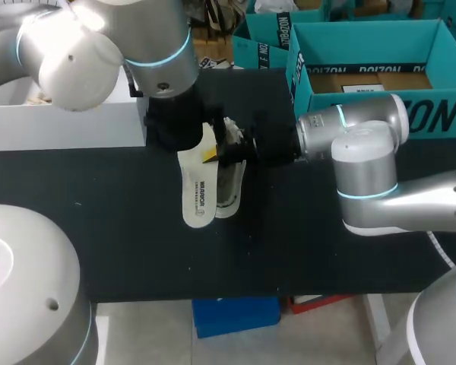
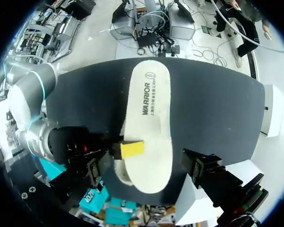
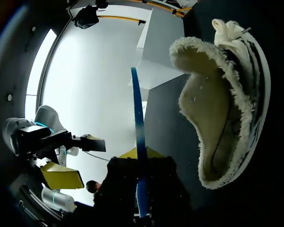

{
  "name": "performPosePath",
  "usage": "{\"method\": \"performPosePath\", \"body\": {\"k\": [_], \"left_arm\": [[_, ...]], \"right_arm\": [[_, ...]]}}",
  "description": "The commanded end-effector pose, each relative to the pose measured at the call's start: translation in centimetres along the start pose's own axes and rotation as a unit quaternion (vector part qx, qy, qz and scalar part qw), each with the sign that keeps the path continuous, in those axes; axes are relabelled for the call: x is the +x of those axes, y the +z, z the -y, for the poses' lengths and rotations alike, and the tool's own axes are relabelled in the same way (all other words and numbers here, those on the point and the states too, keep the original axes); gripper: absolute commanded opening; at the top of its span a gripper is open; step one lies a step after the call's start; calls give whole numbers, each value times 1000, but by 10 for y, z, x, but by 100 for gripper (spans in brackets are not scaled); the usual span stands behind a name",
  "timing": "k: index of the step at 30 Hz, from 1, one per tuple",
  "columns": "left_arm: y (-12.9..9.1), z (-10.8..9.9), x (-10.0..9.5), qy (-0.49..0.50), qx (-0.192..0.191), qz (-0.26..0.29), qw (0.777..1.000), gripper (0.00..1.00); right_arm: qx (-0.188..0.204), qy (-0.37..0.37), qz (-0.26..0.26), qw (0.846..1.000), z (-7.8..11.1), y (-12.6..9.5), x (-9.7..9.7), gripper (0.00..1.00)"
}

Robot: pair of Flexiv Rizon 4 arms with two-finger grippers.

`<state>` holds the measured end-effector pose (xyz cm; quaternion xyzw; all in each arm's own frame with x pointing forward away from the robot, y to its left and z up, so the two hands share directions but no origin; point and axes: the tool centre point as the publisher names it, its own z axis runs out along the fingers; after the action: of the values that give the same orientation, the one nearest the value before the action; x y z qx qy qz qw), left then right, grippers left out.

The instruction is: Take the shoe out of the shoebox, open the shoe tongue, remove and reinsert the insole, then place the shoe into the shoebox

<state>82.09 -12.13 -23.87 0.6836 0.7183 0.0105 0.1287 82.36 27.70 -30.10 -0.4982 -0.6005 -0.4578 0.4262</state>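
Note:
A white insole (image 1: pixel 198 190) with dark print is held flat just above the black table (image 1: pixel 99 228), partly over the white shoe (image 1: pixel 232 190). My right gripper (image 1: pixel 216 154) comes in from the right and is shut on the insole's side edge, toward the toe end. In the left wrist view one of its yellow fingertips (image 2: pixel 132 149) lies on top of the insole (image 2: pixel 149 109). From the right wrist the insole (image 3: pixel 138 123) shows edge-on as a thin blue strip between the fingers, with the fleece-lined shoe (image 3: pixel 222 113) beside it. My left gripper (image 2: pixel 146 169) hangs open over the insole's toe end, touching nothing.
The open teal shoebox (image 1: pixel 365 91) stands at the back right behind my right arm, a second teal box (image 1: pixel 262 42) beyond it. A white box (image 1: pixel 61 118) sits at the back left. The table's front edge (image 1: pixel 213 293) is near.

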Motion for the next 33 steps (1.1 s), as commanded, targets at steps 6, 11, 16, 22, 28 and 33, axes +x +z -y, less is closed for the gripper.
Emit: {"method": "performPosePath", "body": {"k": [6, 11, 16, 22, 28, 33], "left_arm": [[-26, 48, 8, 16, -41, -13, 999, 100], [-28, 71, 12, 20, -39, -7, 999, 100], [-24, 90, 21, 17, -31, -1, 999, 100], [-23, 105, 24, 16, -22, 18, 999, 100], [-33, 102, 35, -16, 4, 159, 987, 100], [-37, 95, 49, -60, 8, 286, 956, 100]], "right_arm": [[-1, 0, 1, 1000, 0, 1, 0, 0], [-1, 0, 1, 1000, 0, 1, 0, 0], [-1, 0, 1, 1000, 0, 1, 0, 0], [-1, 0, 1, 1000, 0, 1, 0, 0], [-1, 0, 1, 1000, 0, 1, 0, 0], [-1, 0, 1, 1000, 0, 1, 0, 0]]}}
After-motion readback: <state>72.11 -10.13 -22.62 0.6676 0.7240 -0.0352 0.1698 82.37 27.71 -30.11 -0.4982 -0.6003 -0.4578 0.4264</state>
